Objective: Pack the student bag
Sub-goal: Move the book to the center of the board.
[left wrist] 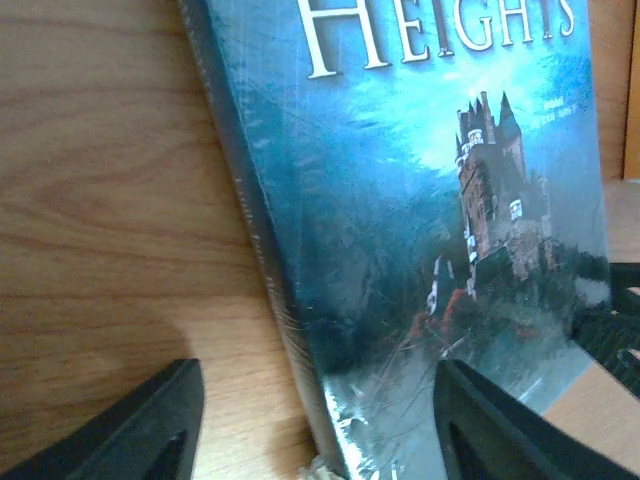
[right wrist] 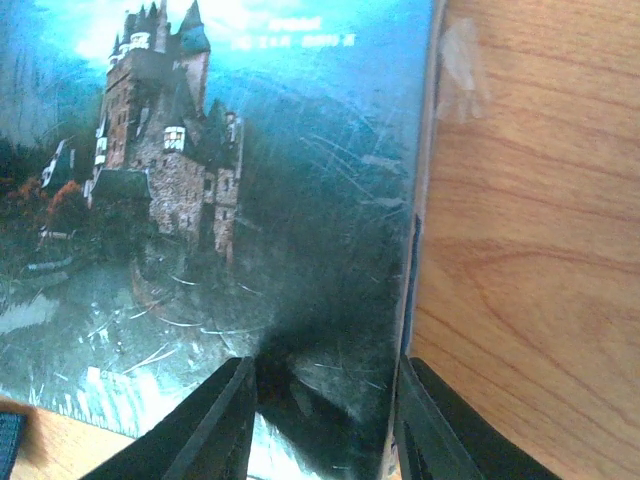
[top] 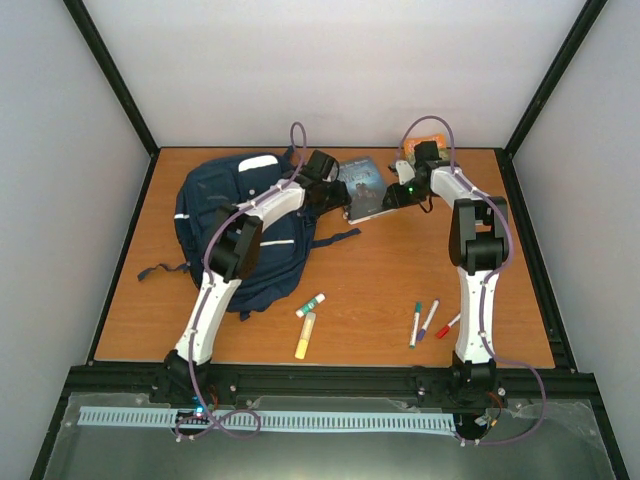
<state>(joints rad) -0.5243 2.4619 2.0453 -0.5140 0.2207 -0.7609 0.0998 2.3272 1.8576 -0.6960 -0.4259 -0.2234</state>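
Left end effector (left wrist: 316,372) straddles the spine of the castle-cover book (left wrist: 420,250), released; right end effector (right wrist: 328,372) straddles its opposite edge, jaws narrower but apart. Navy student bag (top: 222,215) lies on the counter (top: 385,285), just left of the book.

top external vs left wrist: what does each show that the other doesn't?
Top external only: the large navy blue fabric backpack and the loose marker pens. Left wrist only: the white "HEIGHTS" title lettering and the castle artwork on the cover. Both: the blue-covered paperback book, the brown wooden tabletop, and the left end effector, open astride the book's spine edge.
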